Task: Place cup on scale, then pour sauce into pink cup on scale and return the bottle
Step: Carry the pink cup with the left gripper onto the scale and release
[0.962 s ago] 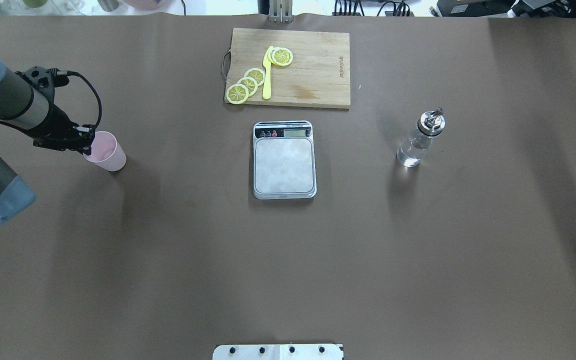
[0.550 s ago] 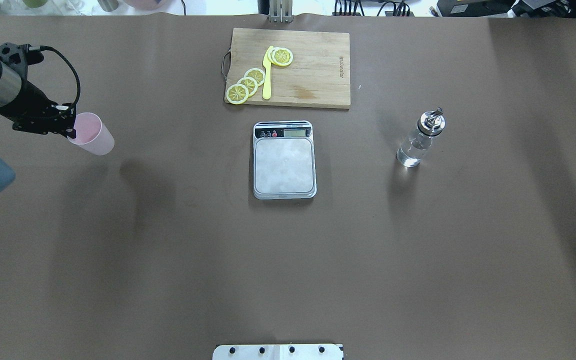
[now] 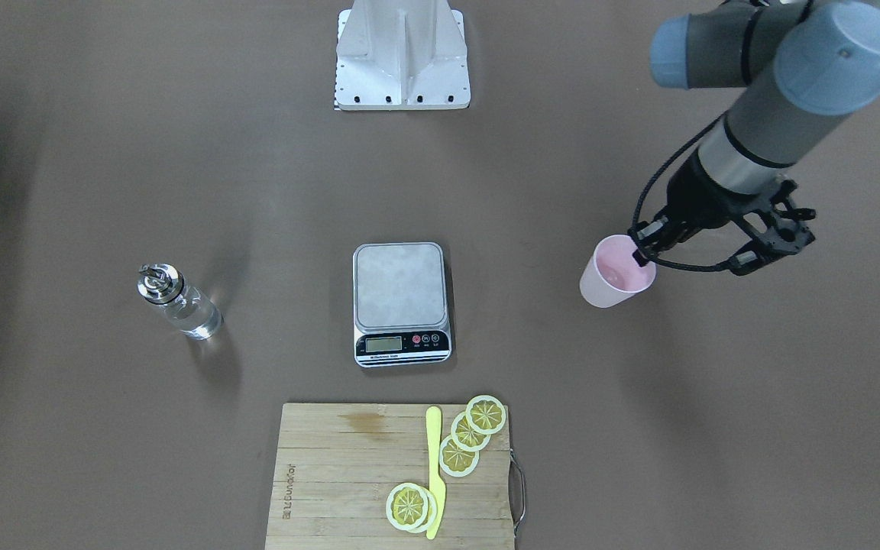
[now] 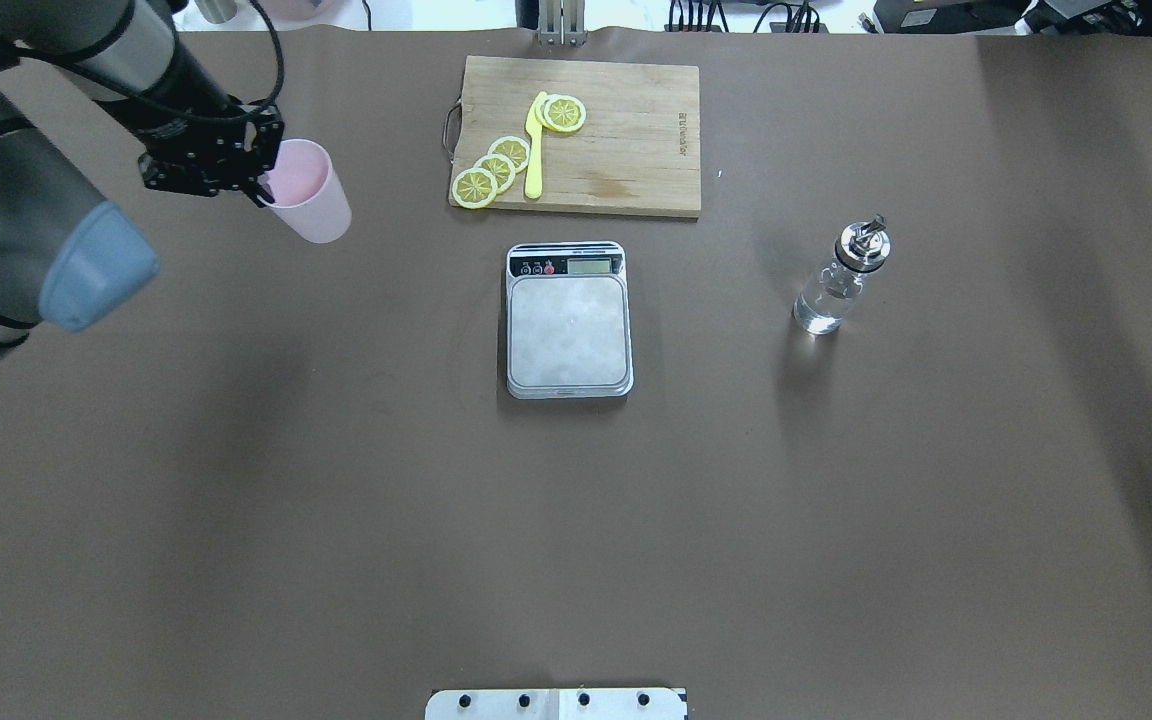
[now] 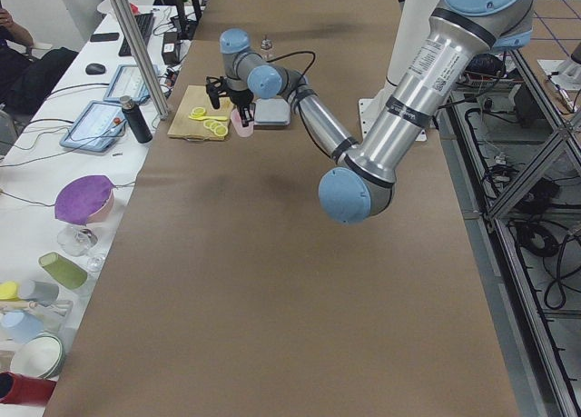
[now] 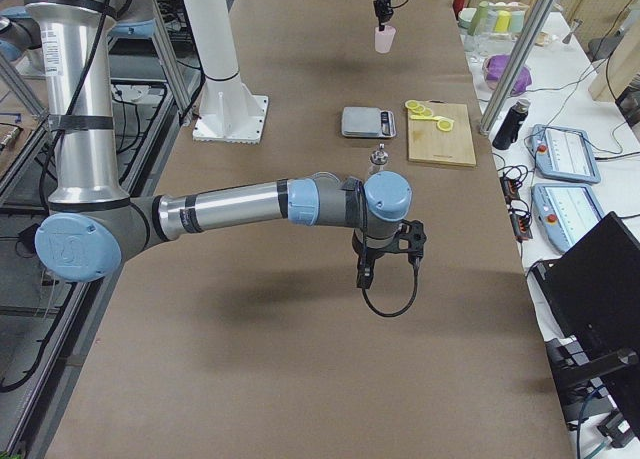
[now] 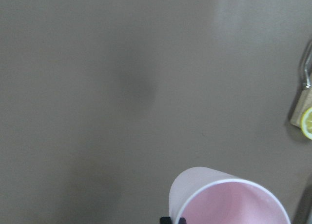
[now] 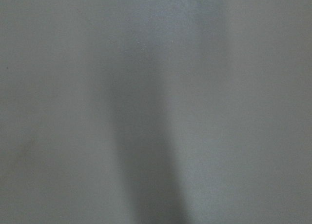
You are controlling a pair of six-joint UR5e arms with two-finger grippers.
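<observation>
Table (image 4: 836,550) brown, wooden cutting board (image 4: 636,150) at far edge, scale (image 4: 568,330) mid-table just in front of it, bottle (image 4: 836,290) upright, well off to scale's right. Left gripper (image 4: 261,188) clamped on rim of cup (image 4: 314,205), cup held off the table, well apart from scale on its left. Right gripper (image 6: 365,276) hovers over table, can't tell how far it is open.

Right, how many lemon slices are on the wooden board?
5. Three round yellow lemon slices overlap in a row by the wooden cutting board's handle; two overlap beyond the yellow plastic knife. Others may hide underneath.
</observation>
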